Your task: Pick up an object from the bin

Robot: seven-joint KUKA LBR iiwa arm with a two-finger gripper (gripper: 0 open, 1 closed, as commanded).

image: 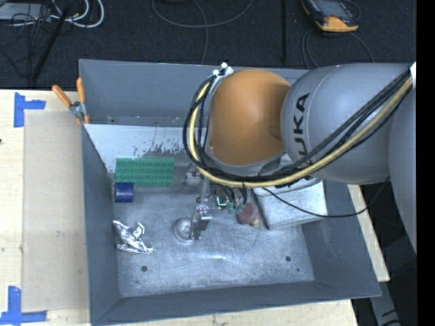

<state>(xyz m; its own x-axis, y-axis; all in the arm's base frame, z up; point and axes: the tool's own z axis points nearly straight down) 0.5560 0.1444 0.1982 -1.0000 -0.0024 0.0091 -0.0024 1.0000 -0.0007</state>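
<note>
**Gripper low at mid-bin, beside a small silvery round piece**

Closest to you is the arm [353, 124], coming in from the right. Its orange cover [248, 117] bulges over the back half of the bin [204, 284], and black and yellow cables [196, 124] loop round the cover's left side.

Below the cover, the gripper [200, 226] hangs down to the bin floor, about at its middle. You cannot tell from this view whether the tool is apart or together, and nothing shows clamped in it.

Just left of the tip lies a small round silvery piece [181, 230], the thing nearest the gripper. Whether the two touch cannot be made out.

Further left on the floor, well apart from the gripper, sits a crumpled wad of foil [133, 238]. To the right of the gripper you have a small reddish object [245, 213], partly under the wrist. Beside it a pale flat sheet [299, 199] lies against the right wall.

Towards the back left, a short blue cylinder [124, 193] rests just below the left end of a green studded block [144, 172]. That block lies at the foot of the back wall.
</note>
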